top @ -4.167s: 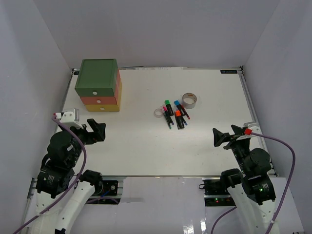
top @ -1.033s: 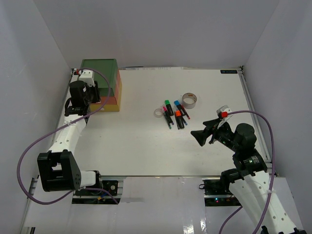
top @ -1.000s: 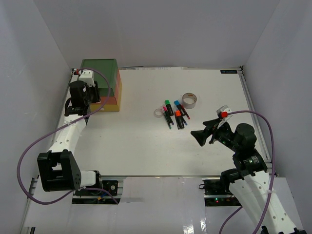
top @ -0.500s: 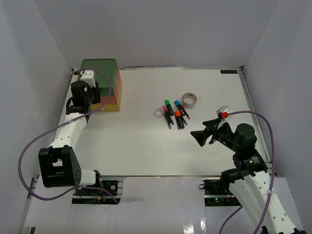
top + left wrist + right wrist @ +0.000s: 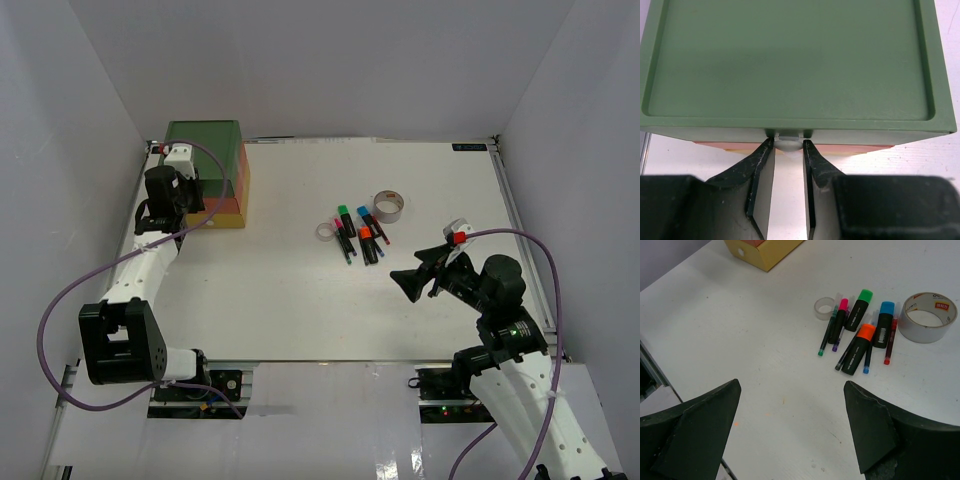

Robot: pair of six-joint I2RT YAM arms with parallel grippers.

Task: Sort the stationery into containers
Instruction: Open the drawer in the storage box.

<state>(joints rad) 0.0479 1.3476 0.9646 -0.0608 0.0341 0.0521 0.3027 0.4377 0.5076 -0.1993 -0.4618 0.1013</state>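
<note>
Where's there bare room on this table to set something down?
Bare: the wide stretch between the green-topped stacked drawer chest and the colour-capped black markers, plus the white table's near strip. Crowded: those markers, thin pens, grey tape roll, clear tape ring.

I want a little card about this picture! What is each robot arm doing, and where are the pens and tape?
left gripper: jaws on either side of the white knob of the green top drawer; a firm grip can't be told
right gripper: jaws wide open, holding nothing, above the table
markers: green, pink, orange and blue caps, lying in one bunch on the table
thin pens: mixed in among the markers
grey tape roll: at one end of the bunch
clear tape ring: at the other end
</note>
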